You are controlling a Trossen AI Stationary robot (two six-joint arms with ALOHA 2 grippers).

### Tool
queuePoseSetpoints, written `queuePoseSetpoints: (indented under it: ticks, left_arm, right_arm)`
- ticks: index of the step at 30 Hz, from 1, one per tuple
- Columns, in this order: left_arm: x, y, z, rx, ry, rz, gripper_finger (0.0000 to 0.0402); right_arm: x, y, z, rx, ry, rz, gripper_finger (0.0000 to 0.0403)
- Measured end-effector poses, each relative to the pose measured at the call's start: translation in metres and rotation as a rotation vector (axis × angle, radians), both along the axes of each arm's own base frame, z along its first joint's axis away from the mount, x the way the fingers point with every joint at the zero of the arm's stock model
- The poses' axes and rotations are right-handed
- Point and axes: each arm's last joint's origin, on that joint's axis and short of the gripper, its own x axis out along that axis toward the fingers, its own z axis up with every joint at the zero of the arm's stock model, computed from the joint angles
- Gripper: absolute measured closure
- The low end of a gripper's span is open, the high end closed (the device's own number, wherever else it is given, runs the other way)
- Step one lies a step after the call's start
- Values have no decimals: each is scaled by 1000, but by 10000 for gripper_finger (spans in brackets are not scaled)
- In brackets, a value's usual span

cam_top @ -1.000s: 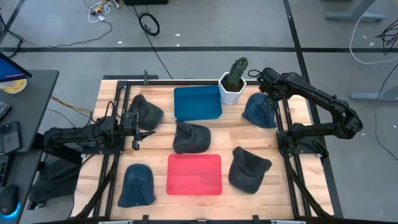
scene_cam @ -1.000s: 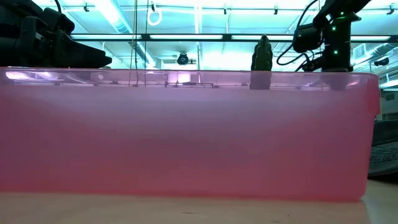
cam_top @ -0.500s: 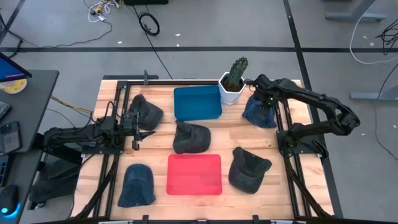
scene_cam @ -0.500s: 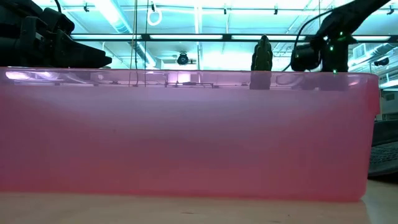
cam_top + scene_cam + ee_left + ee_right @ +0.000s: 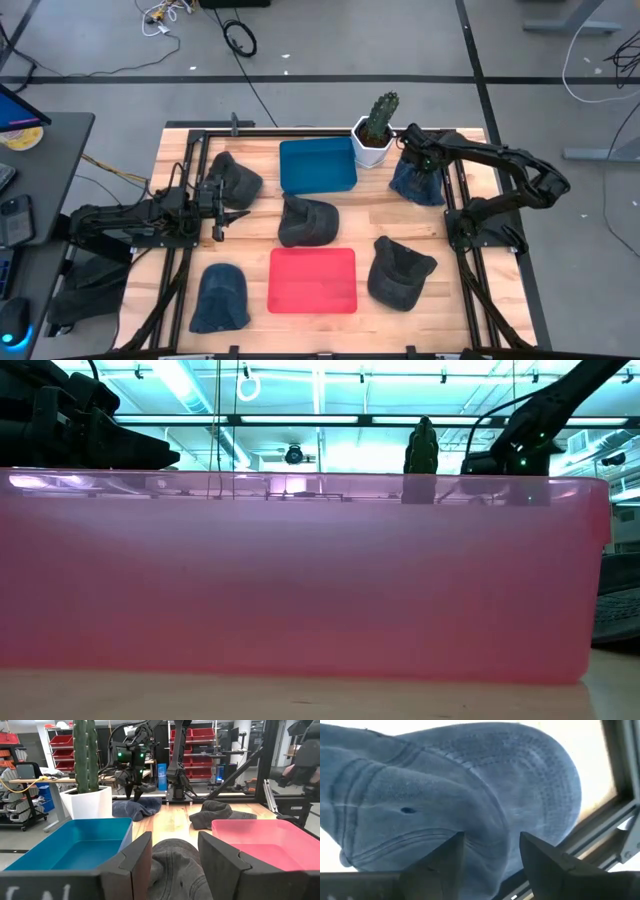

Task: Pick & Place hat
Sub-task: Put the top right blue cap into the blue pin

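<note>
Right gripper (image 5: 410, 160) sits low over the blue hat (image 5: 418, 178) at the table's far right corner, jaws spread, nothing held yet. Right wrist view shows both fingers (image 5: 442, 862) straddling a fold of the crown, fabric bulging up between them. Step in hand looks like the grasp itself.

To do it well: drop a little more so the pads bracket the raised fold rather than skim it, then close squarely on 1 thick ridge of cloth, not the thin brim edge. Cloth is soft, so a shallow pinch would likely slip on lift. Metal frame rail runs just beside the hat on the gripper's outer side; white cactus pot (image 5: 372, 146) stands close on the inner side, so lift straight up before any sideways travel. Blue bin (image 5: 317, 166) is the nearer container, just past the pot.

Left gripper (image 5: 222, 207) waits parked at the left side, jaws apart, empty, a dark hat (image 5: 175, 865) just ahead of its fingers.
</note>
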Motion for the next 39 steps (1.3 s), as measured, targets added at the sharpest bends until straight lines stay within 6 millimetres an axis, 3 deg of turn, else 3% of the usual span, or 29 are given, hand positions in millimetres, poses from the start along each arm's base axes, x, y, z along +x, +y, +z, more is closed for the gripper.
queuePoseSetpoints:
  ticks: [5, 8, 10, 13, 15, 19, 24, 30, 39]
  left_arm:
    - [0, 0, 0, 0, 1, 0, 236]
    - [0, 0, 0, 0, 0, -1, 236]
    - [0, 0, 0, 0, 0, 0, 236]
    - [0, 0, 0, 0, 0, 0, 236]
    - [0, 0, 0, 0, 0, 0, 236]
    - [0, 0, 0, 0, 1, 0, 236]
    - [0, 0, 0, 0, 0, 0, 236]
    - [0, 0, 0, 0, 0, 0, 236]
    - [0, 0, 0, 0, 0, 0, 236]
  right_arm:
    - [3, -4, -10, 24, 24, -22, 212]
    - [5, -5, -13, 17, 16, -65, 232]
    - [4, -5, -13, 17, 17, -82, 269]
    - [3, -4, -12, 25, 23, -95, 361]
    - [3, -3, -12, 28, 20, -111, 385]
    - [2, 3, -3, 90, 13, -160, 393]
    - [10, 17, 25, 96, -24, -161, 398]
    - [26, 39, 59, 212, -272, -154, 400]
    - [65, 65, 82, 380, -583, -76, 401]
